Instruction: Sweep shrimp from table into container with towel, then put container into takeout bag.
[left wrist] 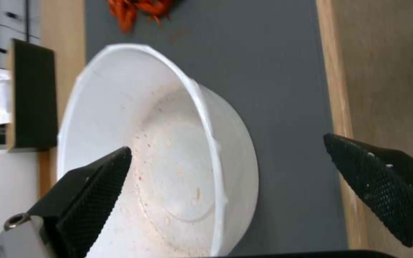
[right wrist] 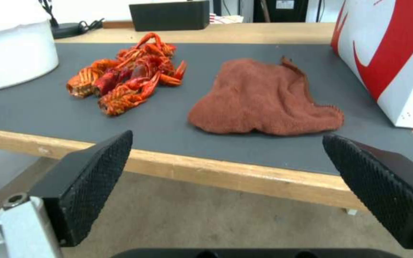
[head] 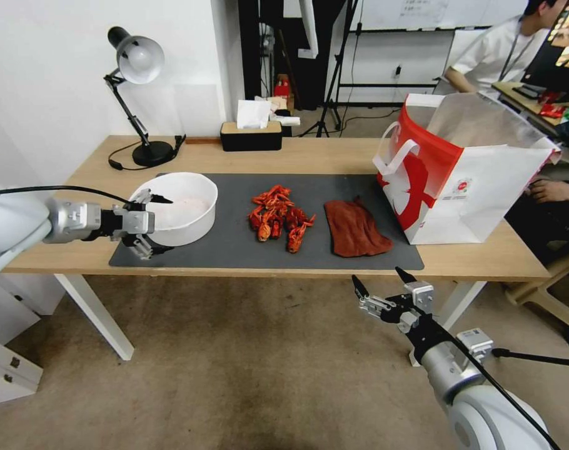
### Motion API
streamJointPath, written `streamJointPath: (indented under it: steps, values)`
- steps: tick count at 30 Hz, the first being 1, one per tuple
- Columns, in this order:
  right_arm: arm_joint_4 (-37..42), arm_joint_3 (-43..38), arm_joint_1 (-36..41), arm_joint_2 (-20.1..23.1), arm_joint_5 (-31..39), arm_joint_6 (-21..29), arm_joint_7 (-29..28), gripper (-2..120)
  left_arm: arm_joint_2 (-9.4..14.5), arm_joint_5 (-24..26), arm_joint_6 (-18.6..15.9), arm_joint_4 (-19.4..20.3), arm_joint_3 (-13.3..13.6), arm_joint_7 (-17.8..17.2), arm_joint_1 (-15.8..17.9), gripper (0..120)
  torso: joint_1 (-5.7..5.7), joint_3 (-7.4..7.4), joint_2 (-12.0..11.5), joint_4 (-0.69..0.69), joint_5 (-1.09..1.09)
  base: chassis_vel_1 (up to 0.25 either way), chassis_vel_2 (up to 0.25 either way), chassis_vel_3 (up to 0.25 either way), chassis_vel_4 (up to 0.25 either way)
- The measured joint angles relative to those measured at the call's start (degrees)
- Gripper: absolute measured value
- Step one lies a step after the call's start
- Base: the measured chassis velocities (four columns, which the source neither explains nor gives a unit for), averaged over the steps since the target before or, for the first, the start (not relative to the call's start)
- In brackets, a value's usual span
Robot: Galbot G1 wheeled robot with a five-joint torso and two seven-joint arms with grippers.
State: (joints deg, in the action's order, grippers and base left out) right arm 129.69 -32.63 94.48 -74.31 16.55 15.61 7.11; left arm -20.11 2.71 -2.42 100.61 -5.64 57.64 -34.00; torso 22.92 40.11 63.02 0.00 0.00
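Right tool (head: 379, 284) sits low centre-right in my head view, just off the table's (head: 334, 156) near edge, jaws spread wide, empty. Left tool (head: 148, 220) is mid-left, open, straddling the near rim of the container (head: 183, 206), one finger inside, one outside. Container sits upright left of the shrimp (head: 279, 217), piled mid-mat in frame centre. Towel (head: 354, 230) lies flat just right of them. Takeout bag (head: 466, 175) stands open, upper right.
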Motion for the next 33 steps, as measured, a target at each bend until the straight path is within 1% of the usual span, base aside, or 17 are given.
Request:
streamJointPath:
  steps: [1,4,5,6,7,8,9,10,14,19,22,24,26,27,29,30,33]
  values:
    - [-0.08,0.00,0.01,-0.12,-0.16,0.00,0.01,100,-0.28,-0.72,0.08,-0.36,1.43,0.67,1.52,100,0.00,0.00,0.00,0.00,0.00,0.000,0.000,0.000,0.000]
    - [-0.13,-0.01,0.02,-0.19,-0.29,0.00,0.01,100,-0.48,-0.97,0.08,-0.63,2.45,0.94,2.60,100,0.00,0.00,0.00,0.00,0.00,0.000,0.000,0.000,0.000]
    - [-0.23,0.00,0.02,-0.33,-0.45,0.00,0.01,100,-0.87,-1.45,0.09,-1.36,5.02,1.47,5.11,100,0.00,0.00,0.00,0.00,0.01,0.000,0.000,0.000,0.000]
    - [-0.36,0.01,0.01,-0.48,-0.78,0.00,0.03,100,-1.92,-2.57,0.12,-3.74,10.55,3.03,10.57,100,0.00,0.00,0.00,0.00,0.00,0.000,0.000,0.000,0.000]
    - [-0.36,0.01,0.01,-0.48,-0.78,0.00,0.03,100,-1.92,-2.57,0.12,-3.74,10.55,3.03,10.57,100,0.00,0.00,0.00,0.00,0.00,0.000,0.000,0.000,0.000]
    - [-0.54,0.01,0.08,-0.53,-0.92,0.00,0.03,100,-3.01,-3.25,0.22,-5.86,14.05,4.25,14.28,100,0.00,0.00,0.00,-0.01,0.02,0.000,0.000,0.000,0.000]
    - [-0.66,-0.02,0.23,-0.54,-1.03,0.00,0.03,100,-3.72,-3.53,0.23,-6.97,15.42,4.58,15.81,100,0.00,0.00,0.01,0.00,0.00,0.000,0.000,0.000,0.000]
    - [-0.66,-0.02,0.23,-0.54,-1.03,0.00,0.03,100,-3.72,-3.53,0.23,-6.97,15.42,4.58,15.81,100,0.00,0.00,0.01,0.00,0.00,0.000,0.000,0.000,0.000]
    - [-0.91,-0.58,1.03,-0.47,-1.16,0.00,0.07,100,-5.67,-4.99,0.50,-9.25,18.91,6.86,19.63,100,0.00,0.00,0.01,-0.01,0.00,0.000,0.000,0.000,0.000]
    - [-0.94,-0.83,1.16,-0.46,-1.16,0.00,0.07,100,-6.57,-6.51,0.80,-9.78,20.71,8.07,21.30,96,-0.01,-0.01,0.01,0.00,0.00,0.000,0.000,0.000,0.000]
    - [-0.97,-0.83,1.20,-0.48,-1.19,0.00,0.07,100,-7.23,-7.35,0.99,-10.30,22.89,8.12,23.02,82,-0.01,-0.01,0.01,0.00,0.01,0.000,0.000,0.000,0.000]
    - [-0.98,-0.82,1.22,-0.47,-1.21,0.00,0.06,100,-7.35,-7.58,1.14,-10.43,23.66,8.19,23.64,79,0.00,0.00,0.00,0.00,0.00,0.000,0.000,0.000,0.000]
    - [-1.02,-0.78,1.30,-0.46,-1.22,0.00,-0.04,100,-7.63,-8.02,1.53,-10.86,25.03,8.35,24.81,67,-0.01,0.00,0.01,0.00,0.01,0.000,0.000,0.000,0.000]
    - [-1.02,-0.78,1.30,-0.46,-1.22,0.00,-0.04,100,-7.63,-8.02,1.53,-10.86,25.03,8.35,24.81,67,-0.01,0.00,0.01,0.00,0.01,0.000,0.000,0.000,0.000]
    - [-1.15,-0.69,1.41,-0.48,-1.28,0.00,-0.10,100,-7.87,-8.14,1.74,-11.46,25.80,8.48,25.54,57,-0.01,0.00,0.01,-0.01,0.00,0.000,0.000,0.000,0.000]
    - [-1.15,-0.69,1.41,-0.48,-1.28,0.00,-0.10,100,-7.87,-8.14,1.74,-11.46,25.80,8.48,25.54,57,-0.01,0.00,0.01,-0.01,0.00,0.000,0.000,0.000,0.000]
    - [-1.20,-0.52,1.43,-0.60,-1.39,0.00,-0.14,100,-7.91,-8.27,2.15,-12.35,26.99,8.62,26.43,43,0.00,0.00,0.00,0.00,0.00,0.000,0.000,0.000,0.000]
